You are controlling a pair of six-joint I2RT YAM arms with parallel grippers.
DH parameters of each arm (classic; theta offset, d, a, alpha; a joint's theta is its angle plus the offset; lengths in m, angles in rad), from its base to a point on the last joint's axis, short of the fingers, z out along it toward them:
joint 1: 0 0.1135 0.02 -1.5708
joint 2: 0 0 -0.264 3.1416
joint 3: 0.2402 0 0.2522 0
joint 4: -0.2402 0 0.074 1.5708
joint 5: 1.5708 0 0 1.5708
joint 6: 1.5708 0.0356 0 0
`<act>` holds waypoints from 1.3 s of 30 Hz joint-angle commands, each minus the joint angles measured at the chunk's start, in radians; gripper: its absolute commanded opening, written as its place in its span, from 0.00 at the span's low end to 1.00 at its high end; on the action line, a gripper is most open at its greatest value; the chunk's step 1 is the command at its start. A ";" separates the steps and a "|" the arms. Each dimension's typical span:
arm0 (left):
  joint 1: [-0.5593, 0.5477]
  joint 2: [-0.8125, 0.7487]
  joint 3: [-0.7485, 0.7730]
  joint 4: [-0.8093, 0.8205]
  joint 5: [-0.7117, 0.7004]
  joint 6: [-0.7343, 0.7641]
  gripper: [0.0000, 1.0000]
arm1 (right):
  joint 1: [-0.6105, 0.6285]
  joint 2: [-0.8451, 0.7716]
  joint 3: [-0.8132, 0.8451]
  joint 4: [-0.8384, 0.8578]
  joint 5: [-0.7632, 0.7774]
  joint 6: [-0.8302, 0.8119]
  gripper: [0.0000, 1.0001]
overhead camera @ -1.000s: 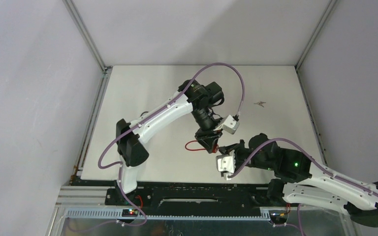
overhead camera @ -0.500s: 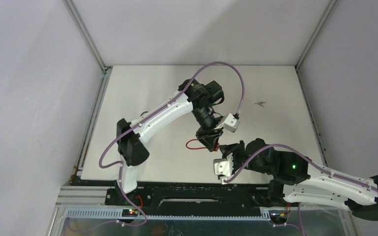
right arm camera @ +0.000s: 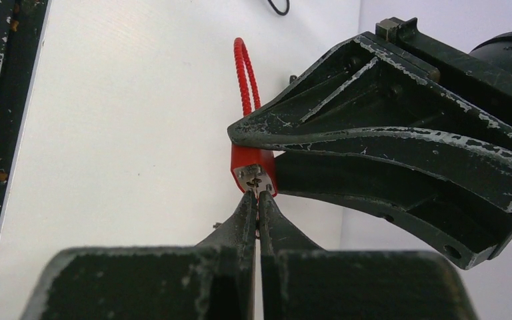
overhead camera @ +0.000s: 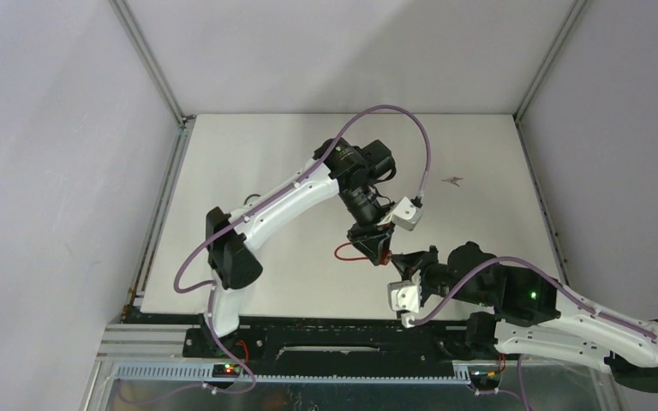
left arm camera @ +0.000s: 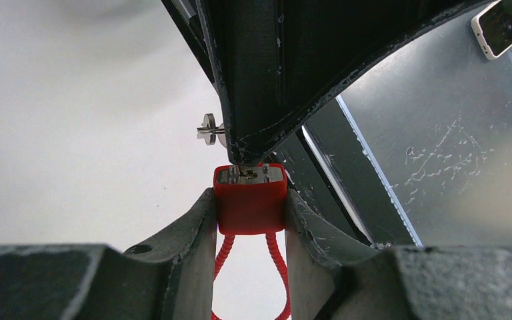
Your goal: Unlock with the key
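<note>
My left pincer [overhead camera: 368, 249] clamps the red cable padlock [left arm camera: 249, 198] over the worktop [overhead camera: 248, 171]. My right pincer [right arm camera: 258, 200] is pinched tight on the key [right arm camera: 257, 192], whose tip is at the keyhole. I judge this the insertion step; next I must seat it fully, then twist.

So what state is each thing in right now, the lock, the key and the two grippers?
red padlock: clamped in the left gripper, both cable ends in the body, looks locked.
key: pinched in the right gripper, tip at the keyhole.
left gripper: shut on the red padlock.
right gripper: shut on the key.
</note>
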 commanded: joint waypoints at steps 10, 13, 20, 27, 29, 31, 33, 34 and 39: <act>-0.014 -0.051 -0.049 0.244 -0.166 -0.205 0.00 | -0.125 0.068 0.176 -0.079 -0.037 0.185 0.00; -0.011 -0.052 -0.054 0.242 -0.166 -0.190 0.00 | -0.168 0.080 0.177 -0.073 -0.087 0.210 0.00; -0.004 -0.089 -0.125 0.314 -0.206 -0.214 0.00 | -0.237 0.088 0.178 -0.064 -0.150 0.262 0.00; 0.036 -0.071 -0.113 0.193 -0.058 -0.116 0.00 | -0.242 0.023 0.148 -0.095 -0.140 0.123 0.00; 0.039 -0.034 -0.069 0.106 -0.024 -0.066 0.00 | -0.219 0.006 0.137 -0.102 -0.103 0.077 0.00; 0.040 0.006 -0.017 0.023 0.009 -0.031 0.00 | -0.197 -0.003 0.122 -0.101 -0.066 0.040 0.00; 0.042 0.031 0.013 -0.026 0.030 -0.015 0.00 | -0.186 -0.008 0.110 -0.095 -0.027 0.011 0.00; 0.043 0.036 0.018 -0.033 0.037 -0.012 0.00 | -0.182 -0.007 0.109 -0.095 -0.010 0.004 0.00; 0.051 0.038 0.017 -0.024 0.050 -0.016 0.00 | -0.165 -0.019 0.109 -0.102 0.011 -0.012 0.00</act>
